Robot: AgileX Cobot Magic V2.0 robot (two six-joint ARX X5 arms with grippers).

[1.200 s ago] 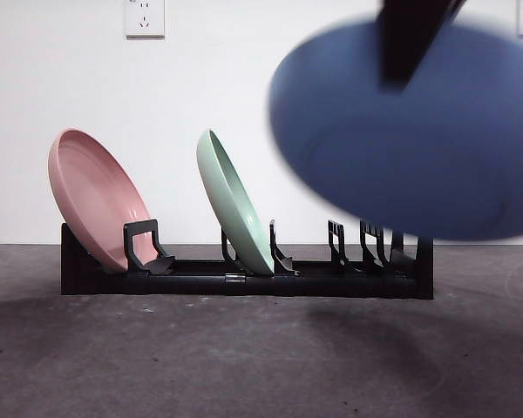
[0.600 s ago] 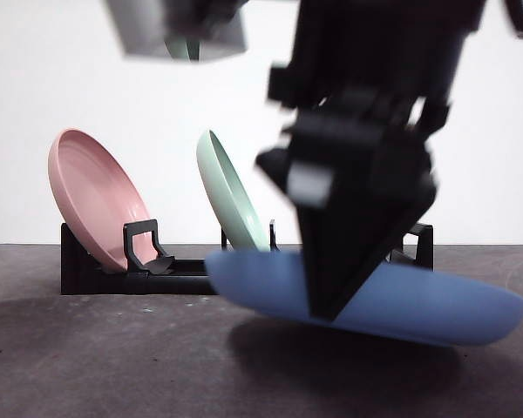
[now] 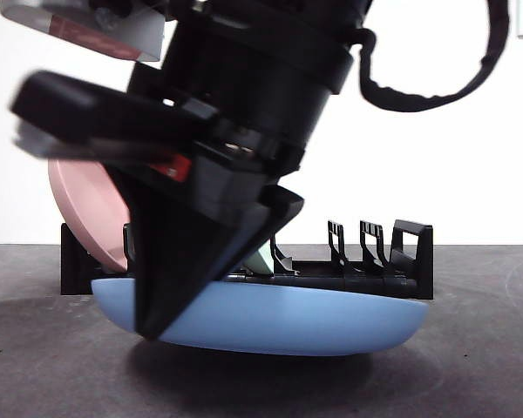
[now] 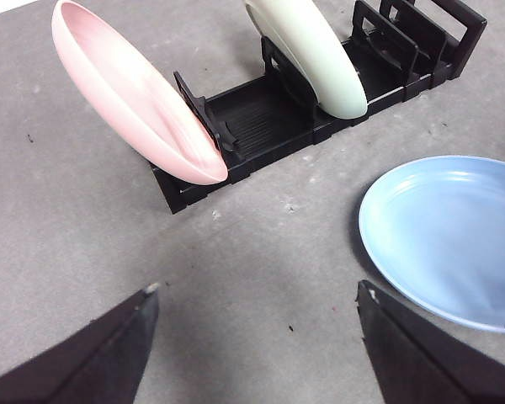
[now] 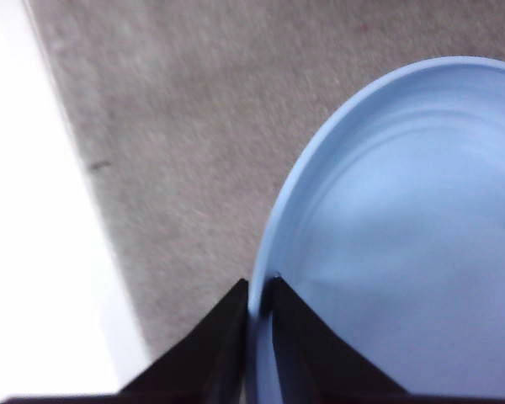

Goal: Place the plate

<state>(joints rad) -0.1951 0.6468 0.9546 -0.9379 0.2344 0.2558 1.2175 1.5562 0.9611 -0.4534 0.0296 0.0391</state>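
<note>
Right gripper (image 5: 261,307) pinches blue plate (image 3: 279,318) by its rim, plate low on table (image 3: 471,374) at 6 o'clock from dish rack (image 3: 366,274), likely for regrasp. Left gripper (image 4: 257,307) wide open, empty, waiting.

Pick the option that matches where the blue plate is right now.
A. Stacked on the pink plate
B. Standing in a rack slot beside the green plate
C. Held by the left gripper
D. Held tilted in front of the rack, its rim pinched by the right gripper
D: the blue plate is held tilted before the rack, with the right gripper shut on its rim; the left gripper hangs open and empty.
</note>
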